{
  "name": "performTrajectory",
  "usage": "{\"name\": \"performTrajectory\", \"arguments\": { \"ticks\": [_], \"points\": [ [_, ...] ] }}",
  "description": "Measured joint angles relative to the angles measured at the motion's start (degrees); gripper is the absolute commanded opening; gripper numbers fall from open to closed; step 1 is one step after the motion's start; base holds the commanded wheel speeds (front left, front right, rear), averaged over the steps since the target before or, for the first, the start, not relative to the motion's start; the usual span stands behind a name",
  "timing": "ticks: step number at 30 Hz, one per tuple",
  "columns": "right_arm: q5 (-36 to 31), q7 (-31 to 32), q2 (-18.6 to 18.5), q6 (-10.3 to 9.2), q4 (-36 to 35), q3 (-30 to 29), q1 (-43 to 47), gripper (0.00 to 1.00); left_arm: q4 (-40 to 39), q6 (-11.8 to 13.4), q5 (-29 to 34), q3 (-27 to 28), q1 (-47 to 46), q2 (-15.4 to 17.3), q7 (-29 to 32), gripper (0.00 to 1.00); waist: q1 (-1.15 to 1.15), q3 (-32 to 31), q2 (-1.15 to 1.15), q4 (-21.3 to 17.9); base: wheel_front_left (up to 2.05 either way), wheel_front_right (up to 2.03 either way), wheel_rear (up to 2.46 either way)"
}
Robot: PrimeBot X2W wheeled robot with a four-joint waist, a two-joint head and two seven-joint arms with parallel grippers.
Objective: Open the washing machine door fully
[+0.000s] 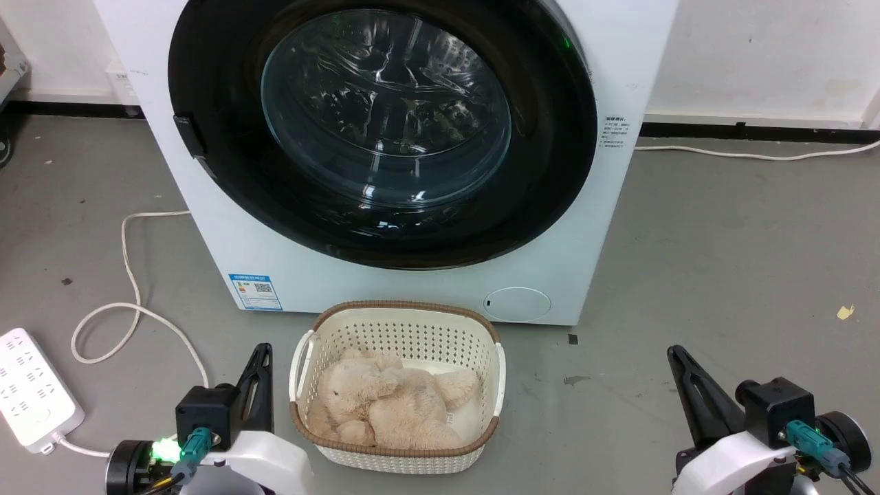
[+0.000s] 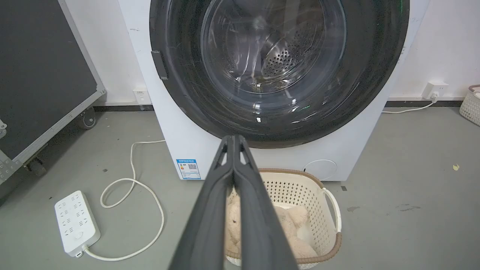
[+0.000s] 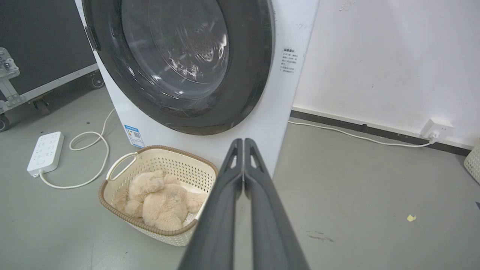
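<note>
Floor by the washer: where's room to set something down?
Bare floor right of the washer and basket, out to the wall. Left is crowded: cord and power strip.

The washing machine (image 1: 632, 62) is seen in white, with a blue label (image 1: 255, 292). The washing machine door (image 1: 385, 117) is coloured glossy black around clear glass. The basket (image 1: 399, 333) is coloured cream, patterned with small holes and rimmed in brown weave. The plush toy (image 1: 392, 402) is beige, the floor (image 1: 722, 275) grey.

All cameras toward washing machine (image 1: 412, 285)
</note>
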Motion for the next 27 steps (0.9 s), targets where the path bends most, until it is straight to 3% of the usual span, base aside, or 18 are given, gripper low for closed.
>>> {"name": "performTrajectory", "arguments": {
  "ticks": [1,2,27],
  "points": [
    [0.0,0.0,0.0,0.00,0.0,0.0,0.0,0.00,0.0,0.0,0.0,0.0,0.0,0.0,0.0,0.00,0.00,0.0,0.00,0.0,0.00,0.00,0.00],
    [0.0,0.0,0.0,0.00,0.0,0.0,0.0,1.00,0.0,0.0,0.0,0.0,0.0,0.0,0.0,1.00,0.00,0.0,0.00,0.0,0.00,0.00,0.00],
    [1.0,-2.1,-0.2,0.00,-0.3,-0.8,-0.4,1.00,-0.1,0.2,-1.0,-1.7,-0.3,0.0,-2.3,1.00,0.00,2.7,0.00,0.5,0.00,0.00,0.00]
  ]
}}
